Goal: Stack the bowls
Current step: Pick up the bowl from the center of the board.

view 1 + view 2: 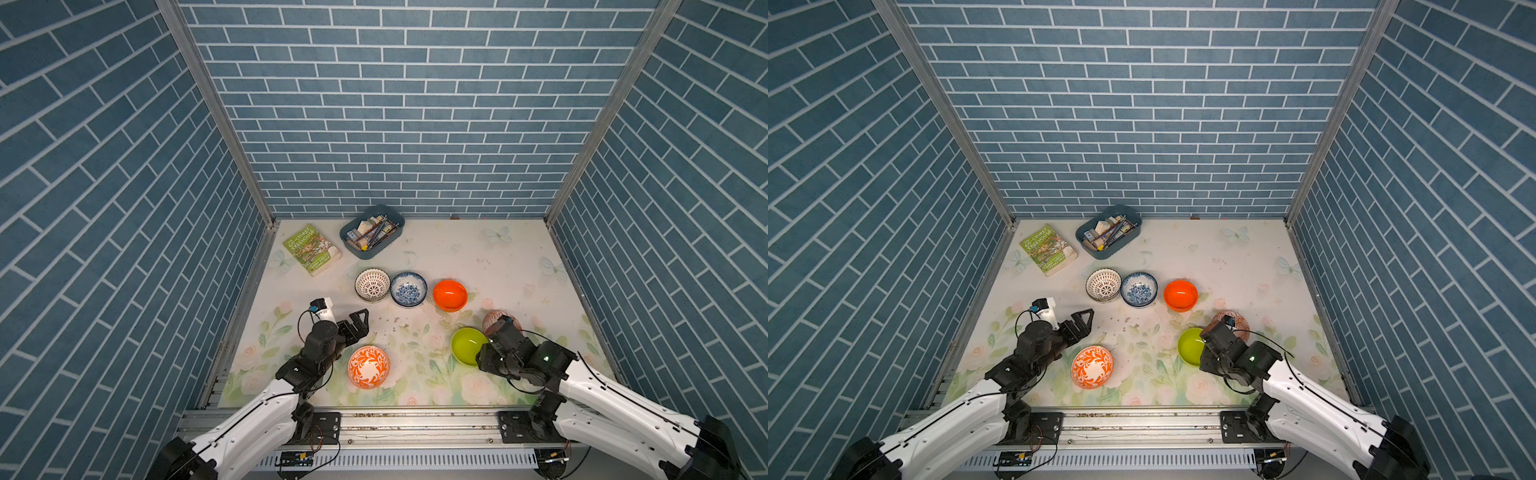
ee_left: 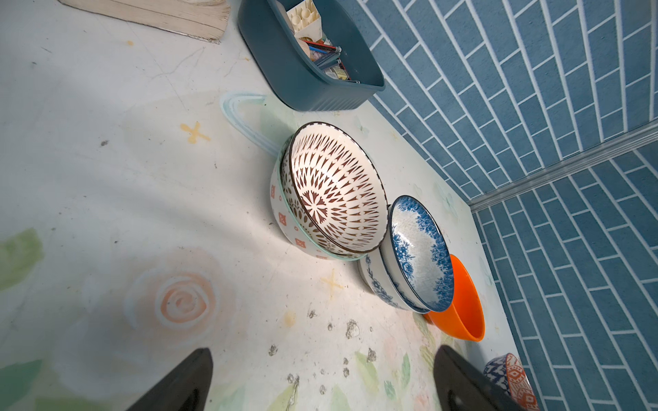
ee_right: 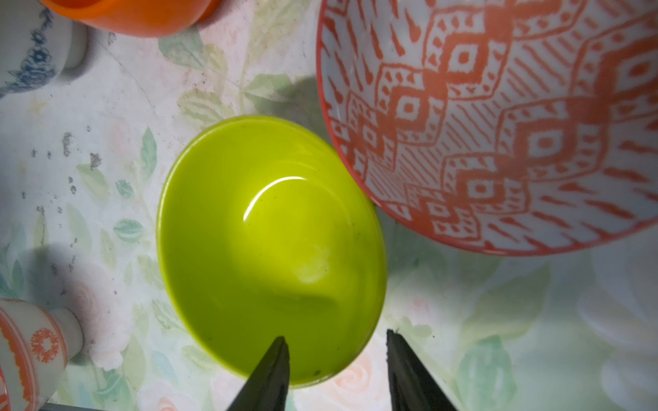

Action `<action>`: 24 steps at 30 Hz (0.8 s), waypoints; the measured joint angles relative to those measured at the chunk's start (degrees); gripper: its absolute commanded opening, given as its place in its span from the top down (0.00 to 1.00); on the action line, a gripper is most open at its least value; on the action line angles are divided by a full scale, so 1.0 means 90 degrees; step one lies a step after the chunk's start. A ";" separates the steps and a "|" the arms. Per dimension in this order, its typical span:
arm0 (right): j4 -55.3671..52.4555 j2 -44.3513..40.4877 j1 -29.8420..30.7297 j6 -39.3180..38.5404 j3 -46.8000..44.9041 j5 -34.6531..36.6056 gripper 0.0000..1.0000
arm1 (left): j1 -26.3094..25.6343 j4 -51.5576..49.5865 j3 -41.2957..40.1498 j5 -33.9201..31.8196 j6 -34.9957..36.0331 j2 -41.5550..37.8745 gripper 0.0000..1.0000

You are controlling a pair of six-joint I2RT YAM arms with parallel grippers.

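The lime-green bowl (image 1: 468, 346) (image 3: 267, 231) sits front right. My right gripper (image 3: 337, 338) straddles its near rim, one finger inside and one outside, jaws apart and holding nothing. An orange-white patterned bowl (image 1: 492, 319) (image 3: 498, 124) stands just behind it, partly hidden by the wrist. In the middle row, a white dark-lattice bowl (image 1: 372, 284) nests in a grey-green patterned one (image 2: 285, 213). Beside it are two nested blue-white floral bowls (image 1: 408, 289) and a plain orange bowl (image 1: 449, 295). Another orange-white bowl (image 1: 368, 367) sits front centre. My left gripper (image 1: 360, 323) (image 2: 324, 356) hovers open over bare mat.
A blue-grey tray (image 1: 372, 232) of pencils and a green book (image 1: 312, 250) lie at the back left. Blue brick walls close in three sides. A metal rail (image 1: 415, 424) runs along the front edge.
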 measured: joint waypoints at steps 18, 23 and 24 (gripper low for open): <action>0.0852 0.1353 -0.0100 -0.0364 0.0160 -0.0396 1.00 | 0.0000 -0.0039 0.0000 -0.0005 -0.0002 0.0000 0.00; 0.0821 0.1637 -0.0109 -0.0549 0.0549 -0.0410 1.00 | 0.0000 -0.0041 0.0000 -0.0005 -0.0002 0.0000 0.00; 0.0777 0.1666 -0.0124 -0.0614 0.0682 -0.0410 1.00 | 0.0000 -0.0041 0.0000 -0.0005 -0.0002 0.0005 0.00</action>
